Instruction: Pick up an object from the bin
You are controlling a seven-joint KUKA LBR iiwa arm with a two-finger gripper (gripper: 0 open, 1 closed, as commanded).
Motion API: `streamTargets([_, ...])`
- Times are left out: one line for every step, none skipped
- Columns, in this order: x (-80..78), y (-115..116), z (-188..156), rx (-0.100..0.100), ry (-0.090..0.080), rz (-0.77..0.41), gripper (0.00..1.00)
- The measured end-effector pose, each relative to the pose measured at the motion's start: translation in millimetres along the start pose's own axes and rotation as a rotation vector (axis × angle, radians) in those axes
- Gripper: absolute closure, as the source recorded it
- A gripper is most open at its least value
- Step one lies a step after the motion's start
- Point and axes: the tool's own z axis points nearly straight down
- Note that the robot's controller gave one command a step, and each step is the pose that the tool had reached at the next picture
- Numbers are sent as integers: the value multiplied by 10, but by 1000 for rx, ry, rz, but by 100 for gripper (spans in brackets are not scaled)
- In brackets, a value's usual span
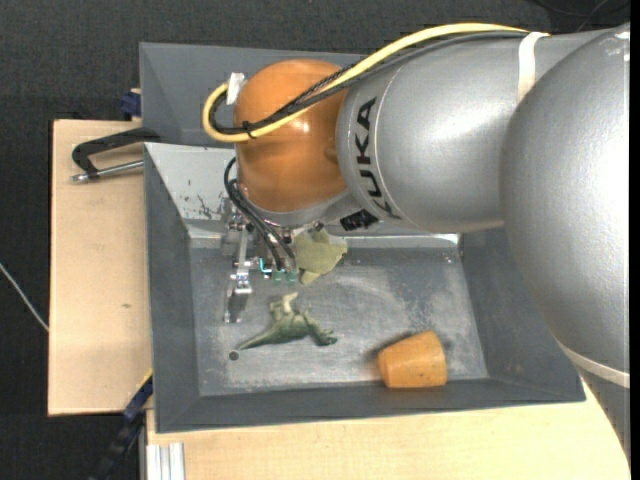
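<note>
Item: KUKA arm (470, 128), silver, with orange wrist cover and yellow cable, reaching low into the bin from the right. Grey metal bin (330, 393), sloped walls, scuffed floor, sparsely stocked. Orange wedge-shaped block (412, 360), near the front wall to the right, well apart from the gripper. Green toy dinosaur (290, 330), lying flat on its side at the floor's front left, tail pointing left, head end just below the gripper (250, 286); it is the likeliest thing to be picked. Pale green crumpled piece (320, 254), just beside the wrist, at the back. Whether the gripper is spread or pressed together cannot be told, as the wrist hides too much of it; nothing shows in its hold. Hazards, as judged: the dinosaur is thin and low, so a closing grip may skid off neck or limb and push it aside; a descent too deep would strike the bin floor; the pale piece could get snagged alongside.
</note>
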Motion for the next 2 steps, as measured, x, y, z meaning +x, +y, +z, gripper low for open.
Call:
streamTargets([442, -855, 1125, -3, -14, -248, 0])
streamTargets([518, -709, 816, -3, -13, -107, 0])
